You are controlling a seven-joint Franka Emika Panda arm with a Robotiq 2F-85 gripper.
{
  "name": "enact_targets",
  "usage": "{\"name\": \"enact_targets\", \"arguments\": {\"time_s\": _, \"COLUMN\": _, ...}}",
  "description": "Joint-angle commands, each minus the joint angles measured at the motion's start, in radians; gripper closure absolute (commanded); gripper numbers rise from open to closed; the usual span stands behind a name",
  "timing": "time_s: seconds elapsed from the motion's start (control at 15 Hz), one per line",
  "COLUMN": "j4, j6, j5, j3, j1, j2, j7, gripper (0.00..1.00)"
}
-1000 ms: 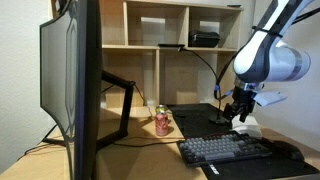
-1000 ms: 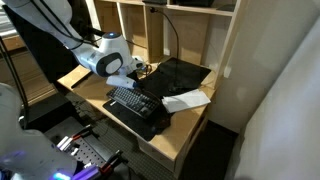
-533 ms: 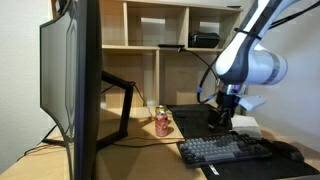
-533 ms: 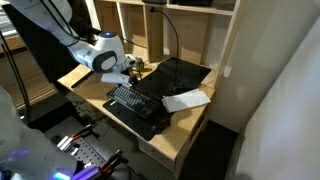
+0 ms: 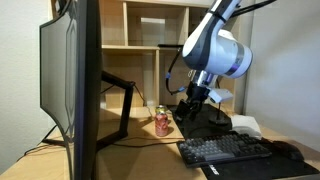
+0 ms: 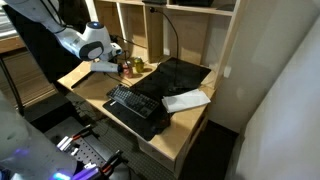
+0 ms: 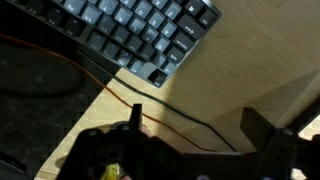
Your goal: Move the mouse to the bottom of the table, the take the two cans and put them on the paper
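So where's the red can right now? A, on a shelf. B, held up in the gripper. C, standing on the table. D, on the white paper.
C: the red can stands on the table, the open gripper beside it, away from the paper.

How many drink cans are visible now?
2: the red-pink can stands beside the black mat; the yellow-green can is just behind it, partly hidden. The monitor may hide others.

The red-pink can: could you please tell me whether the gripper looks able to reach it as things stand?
Probably yes: the gripper hangs open close beside the red-pink can, and in an exterior view nothing stands between them.
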Motion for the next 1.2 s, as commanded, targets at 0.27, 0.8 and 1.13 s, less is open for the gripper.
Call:
{"name": "enact_targets", "arguments": {"time_s": 0.27, "j4": 0.171, "j6": 0.225, "j5": 0.162, "j3": 0.055, "j1": 0.014, "j2": 0.15, "j7": -0.011, "gripper": 0.0}}
{"name": "enact_targets", "arguments": {"time_s": 0.8, "j4": 0.25, "j6": 0.316, "j5": 0.122, "j3": 0.01, "j1": 0.047, "j2": 0.234, "j7": 0.062, "gripper": 0.0}}
{"name": "enact_targets", "arguments": {"time_s": 1.13, "j4": 0.329, "j6": 0.305, "j5": 0.119, "j3": -0.126, "j1": 0.141, "j2": 0.316, "j7": 0.165, "gripper": 0.0}}
